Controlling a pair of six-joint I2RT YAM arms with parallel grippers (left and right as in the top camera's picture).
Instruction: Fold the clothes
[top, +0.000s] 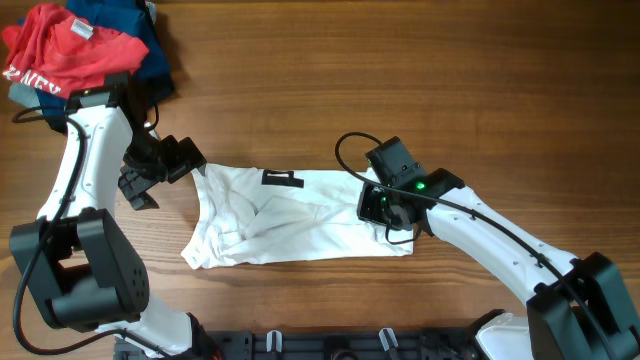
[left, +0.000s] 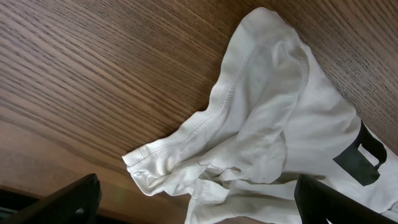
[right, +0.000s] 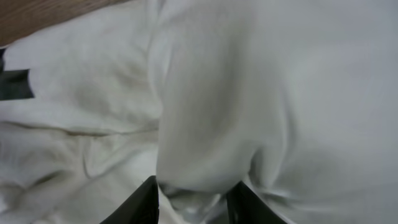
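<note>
White thin cloth, the shirt (top: 300, 215), lies wrinkled but roughly flat across the middle of the table (top: 450, 80), its long side running left to right, so each arm has an end within reach. Nearest to me, at its right end, the right gripper (right: 198, 198) is down on the fabric. Its jaws stand partly apart with a raised ridge of cloth running between them, and I cannot tell whether they pinch that ridge or sit free of it. That end looks squarer than the other, which I take as the reason the arm is working there.

A little farther back, the small dark label (top: 282, 178) shows near the shirt's far edge. At the left end the left gripper (left: 198, 205) is released, jaws wide with nothing in them, poised just off the cloth and facing a bunched, stitched hem (left: 186, 155). I'd say it is lined up to take that rumpled corner.

Farthest off, a red T-shirt (top: 70, 50) and navy garments (top: 130, 25) sit heaped at the far left corner, well apart from the work
</note>
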